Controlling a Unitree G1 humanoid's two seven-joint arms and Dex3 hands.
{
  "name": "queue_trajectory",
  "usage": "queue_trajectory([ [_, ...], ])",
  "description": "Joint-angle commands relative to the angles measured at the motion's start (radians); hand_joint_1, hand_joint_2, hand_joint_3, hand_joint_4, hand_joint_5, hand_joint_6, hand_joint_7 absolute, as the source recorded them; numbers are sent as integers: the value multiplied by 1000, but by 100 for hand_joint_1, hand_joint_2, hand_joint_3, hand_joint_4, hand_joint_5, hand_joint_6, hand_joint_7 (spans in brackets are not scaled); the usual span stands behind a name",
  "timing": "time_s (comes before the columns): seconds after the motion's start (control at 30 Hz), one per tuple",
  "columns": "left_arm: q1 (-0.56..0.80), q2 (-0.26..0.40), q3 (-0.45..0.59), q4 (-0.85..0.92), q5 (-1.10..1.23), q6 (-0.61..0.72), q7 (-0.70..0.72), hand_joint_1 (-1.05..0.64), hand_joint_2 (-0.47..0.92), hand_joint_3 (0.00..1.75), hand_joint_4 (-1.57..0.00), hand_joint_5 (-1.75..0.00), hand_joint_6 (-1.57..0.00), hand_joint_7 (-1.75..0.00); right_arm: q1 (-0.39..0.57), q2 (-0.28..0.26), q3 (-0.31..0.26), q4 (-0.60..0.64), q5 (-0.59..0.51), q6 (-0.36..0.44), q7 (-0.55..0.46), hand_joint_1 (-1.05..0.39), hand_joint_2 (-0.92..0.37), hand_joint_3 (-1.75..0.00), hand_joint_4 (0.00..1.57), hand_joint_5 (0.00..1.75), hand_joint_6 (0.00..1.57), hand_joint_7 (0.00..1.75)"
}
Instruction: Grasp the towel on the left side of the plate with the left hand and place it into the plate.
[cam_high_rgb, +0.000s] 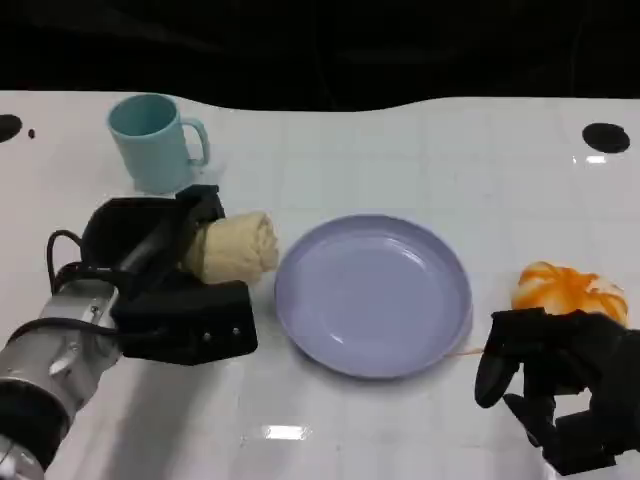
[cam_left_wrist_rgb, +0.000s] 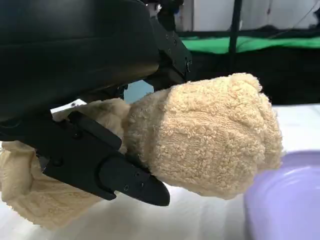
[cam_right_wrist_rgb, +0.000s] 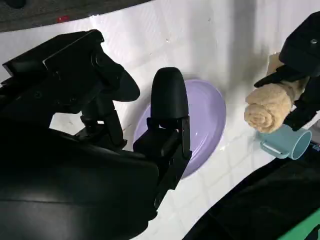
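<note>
Left hand (cam_high_rgb: 165, 275) clasps the rolled towel (cam_high_rgb: 238, 247), seemingly lifted; roll's free end points beyond the fingertips toward the adjacent plate (cam_high_rgb: 440, 335).

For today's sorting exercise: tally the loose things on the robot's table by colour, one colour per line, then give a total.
Cream: 1, the towel, held in the left hand
Light blue: 1, the mug
Lilac: 1, the plate
Orange and white: 1, a bundle by the right hand
Total: 4
</note>
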Motion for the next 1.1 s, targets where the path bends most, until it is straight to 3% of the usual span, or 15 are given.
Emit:
queue_trajectory([
  [0.03,36,8,23,-155,5,18,0,-23,63,82,-87,-175,-62,-175,0,-15,-10,-2,1,-13,4,2,-53,-115,75,175,69,149],
  [0.1,44,-6,25,-238,-3,44,-52,-24,59,93,-88,-175,-63,-172,0,-15,-11,-1,1,-15,4,2,-53,-115,75,175,69,149],
  [0.13,47,-13,24,-274,-5,61,-79,-24,58,91,-88,-175,-62,-166,0,-15,-12,1,2,-19,5,2,-53,-115,75,175,69,149],
  [0.17,46,-22,21,-305,-2,81,-104,-24,59,85,-88,-175,-67,-145,0,-15,-12,2,3,-20,5,3,-53,-115,75,175,69,149],
  [0.2,43,-34,15,-332,4,99,-124,-24,59,83,-88,-175,-68,-144,0,-15,-12,1,3,-20,5,3,-53,-115,75,175,69,149],
  [0.27,35,-67,2,-380,14,138,-169,-22,58,83,-87,-175,-58,-165,-1,-15,-8,0,0,-16,4,3,-53,-115,75,175,69,149],
  [0.33,24,-102,-16,-407,27,174,-203,-21,56,83,-87,-175,-58,-173,1,-13,-6,0,1,-16,3,2,-53,-115,75,175,69,149],
  [0.7,-13,-230,-89,-378,87,257,-275,-21,61,82,-89,-175,-66,-169,-1,-12,5,-15,-7,-8,0,3,-54,-114,75,175,68,149],
  [0.8,-21,-251,-101,-359,84,273,-306,-23,70,51,-86,-175,-71,-145,-2,-10,6,-16,-8,-7,1,2,-54,-114,75,175,68,149],
  [0.87,-24,-268,-96,-348,55,282,-347,-21,75,43,-83,-175,-67,-148,-3,-11,7,-15,-10,-8,0,2,-54,-114,75,175,69,149],
  [0.9,-27,-274,-93,-346,36,291,-387,-21,80,36,-66,-166,-63,-126,-4,-12,8,-16,-11,-6,1,2,-54,-114,75,175,69,149],
  [1.0,-38,-262,-118,-362,46,320,-484,-30,91,19,-44,-94,-62,-42,-6,-12,9,-18,-13,1,1,2,-54,-114,75,175,69,149],
  [1.1,-40,-250,-148,-387,84,349,-531,-44,92,16,-33,-50,-49,-6,-7,-14,10,-17,-14,-3,3,2,-54,-113,75,175,69,149],
])
